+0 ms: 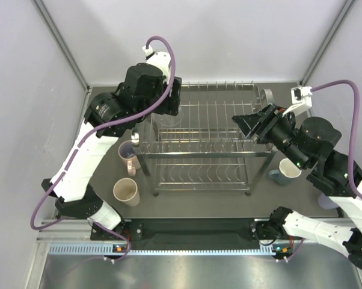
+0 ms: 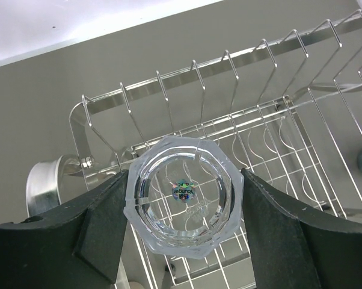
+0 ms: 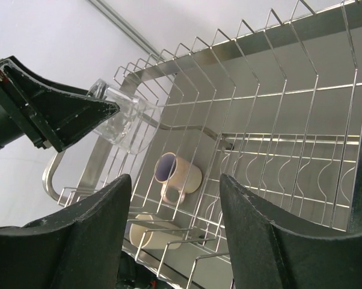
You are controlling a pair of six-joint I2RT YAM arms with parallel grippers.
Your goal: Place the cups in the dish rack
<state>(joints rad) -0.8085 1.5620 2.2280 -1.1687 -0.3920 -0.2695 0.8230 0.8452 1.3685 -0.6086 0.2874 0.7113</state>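
Note:
My left gripper (image 1: 169, 103) is shut on the clear glass (image 2: 184, 201), holding it above the left end of the dish rack's (image 1: 205, 135) top tier. The glass also shows in the right wrist view (image 3: 122, 122). My right gripper (image 1: 248, 125) is open and empty over the right end of the rack (image 3: 277, 120). The pink mug (image 1: 128, 158) and the beige tumbler (image 1: 126, 191) stand on the table left of the rack. The teal mug (image 1: 287, 170) stands at its right. A lavender tumbler (image 1: 327, 201) is partly hidden behind my right arm.
A round metal holder (image 1: 267, 96) hangs at the rack's far right corner. Grey walls with metal posts close in the back and both sides. The arm bases and a black rail (image 1: 193, 229) run along the near edge.

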